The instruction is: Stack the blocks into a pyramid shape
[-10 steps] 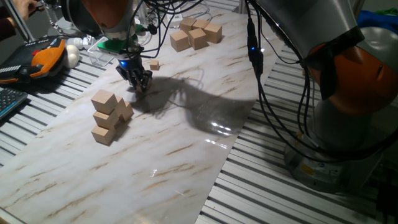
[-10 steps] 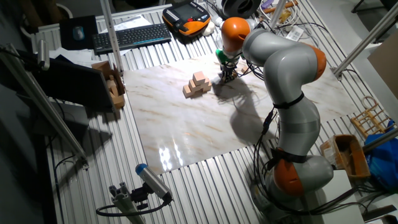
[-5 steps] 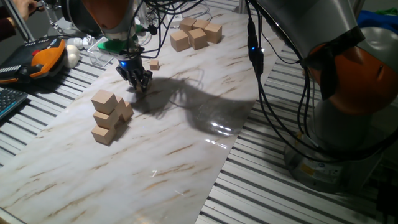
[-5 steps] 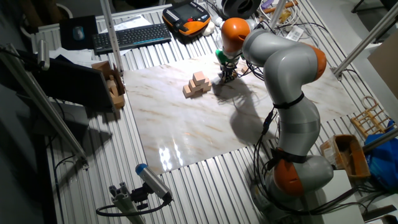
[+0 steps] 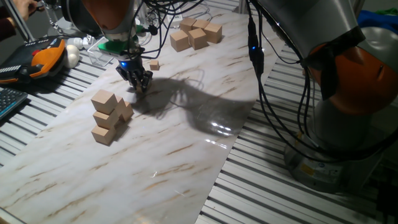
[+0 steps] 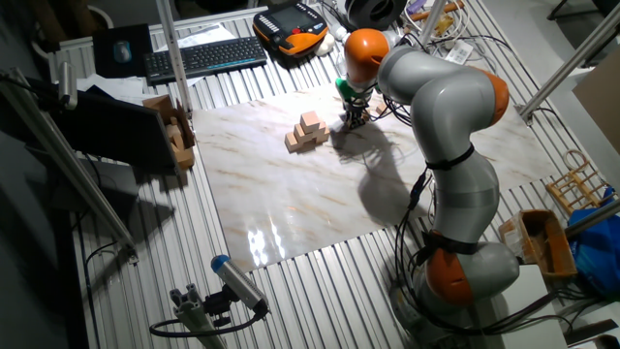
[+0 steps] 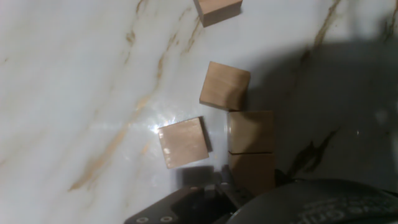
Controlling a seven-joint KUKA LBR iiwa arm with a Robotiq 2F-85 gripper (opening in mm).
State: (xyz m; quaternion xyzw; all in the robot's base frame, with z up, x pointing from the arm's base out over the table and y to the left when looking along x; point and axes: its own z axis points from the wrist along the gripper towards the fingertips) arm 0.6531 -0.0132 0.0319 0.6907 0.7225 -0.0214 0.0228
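In the hand view's lower centre, four smooth tan wooden blocks [image 7: 225, 86] cluster on veined, glossy marble board [image 7: 74, 74], while the black gripper [image 5: 140, 86] hovers low over them, its state unreadable.

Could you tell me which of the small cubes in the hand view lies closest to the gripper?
The lowest cube, at the bottom of the two-cube column. It sits right against the gripper, while the cube above it, the tilted cube and the loose cube lie farther off.
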